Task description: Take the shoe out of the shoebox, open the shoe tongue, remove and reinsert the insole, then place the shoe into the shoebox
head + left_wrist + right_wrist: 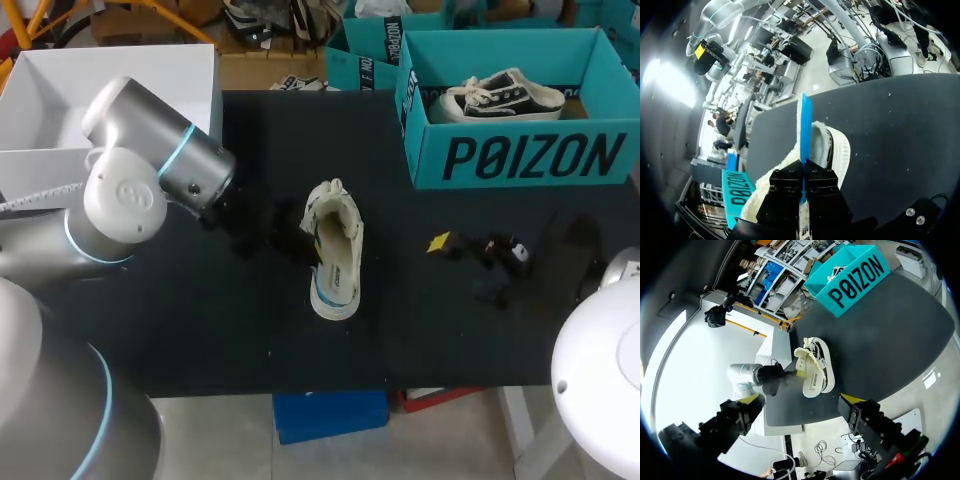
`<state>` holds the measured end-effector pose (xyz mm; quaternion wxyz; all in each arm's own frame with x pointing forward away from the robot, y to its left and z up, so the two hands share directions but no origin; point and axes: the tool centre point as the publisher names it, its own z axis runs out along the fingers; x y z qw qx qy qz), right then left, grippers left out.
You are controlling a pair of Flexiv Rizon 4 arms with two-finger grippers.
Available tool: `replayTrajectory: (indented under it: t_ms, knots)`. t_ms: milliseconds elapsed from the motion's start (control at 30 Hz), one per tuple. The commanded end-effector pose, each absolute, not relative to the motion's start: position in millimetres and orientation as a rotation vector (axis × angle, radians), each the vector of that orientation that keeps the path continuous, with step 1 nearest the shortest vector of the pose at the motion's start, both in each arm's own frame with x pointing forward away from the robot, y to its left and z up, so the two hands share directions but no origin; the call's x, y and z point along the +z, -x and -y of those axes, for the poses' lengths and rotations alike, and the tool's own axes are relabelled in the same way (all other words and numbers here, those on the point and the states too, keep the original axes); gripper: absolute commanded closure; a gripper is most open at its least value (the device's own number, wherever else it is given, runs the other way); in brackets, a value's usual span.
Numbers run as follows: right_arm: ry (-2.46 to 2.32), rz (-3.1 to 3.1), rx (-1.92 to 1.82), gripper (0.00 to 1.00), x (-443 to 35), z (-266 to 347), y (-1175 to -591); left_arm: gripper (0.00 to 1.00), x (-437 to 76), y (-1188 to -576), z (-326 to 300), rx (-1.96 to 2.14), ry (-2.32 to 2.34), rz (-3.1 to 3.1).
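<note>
Now, left hand [804, 174] clamped on blue insole [805, 125], over shoe [841, 150], right hand [801, 400] wide, apart.

- The tabletop [450, 330] is a flat, matte black surface that fills most of the head view.
- Its near edge runs straight across that view, and both near corners are hidden.
- A few tiny pale specks dot the black surface towards the near edge.
- In the left wrist view it reads as dark grey under even light, ending in a clean curved edge.
</note>
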<state>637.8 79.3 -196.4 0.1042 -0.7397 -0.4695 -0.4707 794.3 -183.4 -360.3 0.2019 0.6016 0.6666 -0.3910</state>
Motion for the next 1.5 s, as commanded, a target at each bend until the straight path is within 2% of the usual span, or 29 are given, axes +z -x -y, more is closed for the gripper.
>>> replayTrajectory:
  t_ms: [33,433,467,500,533,567,600,633,900,1100,1133,1167,1233,1367,1500]
  knots:
    - [2.087,1.417,-1.259,0.00,-199.0,-74.0,-637.0,1.00,-362.6,-798.1,185.4,-1.067,-1.668,-1.852]
    - [2.087,1.417,-1.259,0.00,-199.0,-74.0,-637.0,1.00,-362.2,-811.8,194.5,-0.998,-1.670,-1.853]
    - [2.087,1.417,-1.259,0.00,-199.0,-74.0,-637.0,0.90,-362.1,-810.7,195.3,-0.998,-1.674,-1.853]
    - [2.087,1.417,-1.259,0.00,-199.0,-74.0,-637.0,0.56,-362.0,-809.9,195.6,-1.002,-1.677,-1.854]
    - [2.087,1.417,-1.259,0.00,-199.0,-74.0,-637.0,0.48,-361.8,-808.2,195.8,-1.013,-1.678,-1.853]
    - [2.087,1.417,-1.259,0.00,-199.0,-74.0,-637.0,0.47,-361.1,-806.2,196.1,-1.016,-1.680,-1.852]
    - [2.087,1.417,-1.259,0.00,-199.0,-74.0,-637.0,0.41,-360.3,-804.0,196.4,-1.023,-1.684,-1.851]
    - [2.087,1.417,-1.259,0.00,-199.0,-74.0,-637.0,0.00,-358.7,-801.9,196.6,-1.039,-1.680,-1.849]
    - [2.087,1.417,-1.259,0.00,-199.0,-74.0,-637.0,0.00,-347.0,-782.8,195.7,-1.124,-1.683,-1.812]
    - [2.087,1.417,-1.259,0.00,-199.0,-74.0,-637.0,0.32,-342.5,-768.2,194.6,-1.165,-1.710,-1.789]
    - [2.087,1.417,-1.259,0.00,-199.0,-74.0,-637.0,0.39,-343.2,-766.0,194.6,-1.169,-1.716,-1.789]
    - [2.087,1.417,-1.259,0.00,-199.0,-74.0,-637.0,0.50,-344.3,-763.6,194.7,-1.173,-1.721,-1.790]
    - [2.087,1.417,-1.259,0.00,-199.0,-74.0,-637.0,0.57,-347.4,-760.4,195.0,-1.182,-1.729,-1.794]
    - [2.087,1.417,-1.259,0.00,-199.0,-74.0,-637.0,0.61,-350.0,-756.2,195.4,-1.198,-1.746,-1.796]
    - [2.087,1.417,-1.259,0.00,-199.0,-74.0,-637.0,0.76,-351.4,-755.1,194.6,-1.202,-1.759,-1.801]
